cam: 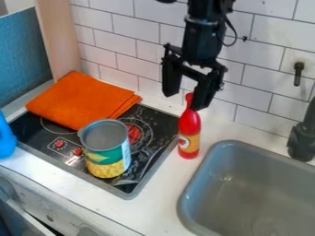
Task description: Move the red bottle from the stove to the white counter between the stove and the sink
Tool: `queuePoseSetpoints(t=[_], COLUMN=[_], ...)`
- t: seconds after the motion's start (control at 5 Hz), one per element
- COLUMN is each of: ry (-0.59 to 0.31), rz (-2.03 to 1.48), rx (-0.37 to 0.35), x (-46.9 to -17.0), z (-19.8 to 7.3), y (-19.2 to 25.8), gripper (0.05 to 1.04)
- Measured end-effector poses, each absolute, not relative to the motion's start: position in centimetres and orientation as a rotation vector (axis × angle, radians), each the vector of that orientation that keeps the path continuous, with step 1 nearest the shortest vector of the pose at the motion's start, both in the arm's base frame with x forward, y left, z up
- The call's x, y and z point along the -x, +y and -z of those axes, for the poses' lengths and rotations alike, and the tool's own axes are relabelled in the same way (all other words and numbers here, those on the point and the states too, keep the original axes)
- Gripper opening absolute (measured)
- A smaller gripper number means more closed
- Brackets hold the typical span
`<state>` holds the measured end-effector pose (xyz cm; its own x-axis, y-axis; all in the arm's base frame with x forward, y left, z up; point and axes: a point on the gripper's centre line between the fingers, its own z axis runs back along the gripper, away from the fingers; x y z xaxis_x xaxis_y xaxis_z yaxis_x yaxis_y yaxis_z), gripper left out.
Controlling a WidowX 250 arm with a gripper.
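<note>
Bright, diffuse light covers the scene. Using the can point(106, 152) as landmark, the white desk point(154, 209) in front of it and to its right is very pale, and the tiles point(95, 22) behind it are evenly lit, their joints running nearly straight. The can's own inside lies in grey shade. Beside it, the glossy black stove point(161, 120) carries whitish reflections and streaks. Farther right, soft highlights mark the grey sink point(195, 179), and the black pincer point(188, 94) above reads very dark.
</note>
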<state>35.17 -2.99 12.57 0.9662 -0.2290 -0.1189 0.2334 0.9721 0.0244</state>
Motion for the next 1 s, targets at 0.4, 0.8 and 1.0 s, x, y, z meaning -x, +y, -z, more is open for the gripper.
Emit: queuePoseSetpoints(t=[0.4,0.8,1.0], ry=[0.057,0.119,0.137], rz=[0.221,0.110,0.045], rx=[-0.059,-0.164,-0.178], x=[-32.1,-29.0,-28.8], z=[-16.7,-17.8,-17.5], y=[-0.9,4.1,6.5], gripper=[1.000,1.000,1.000])
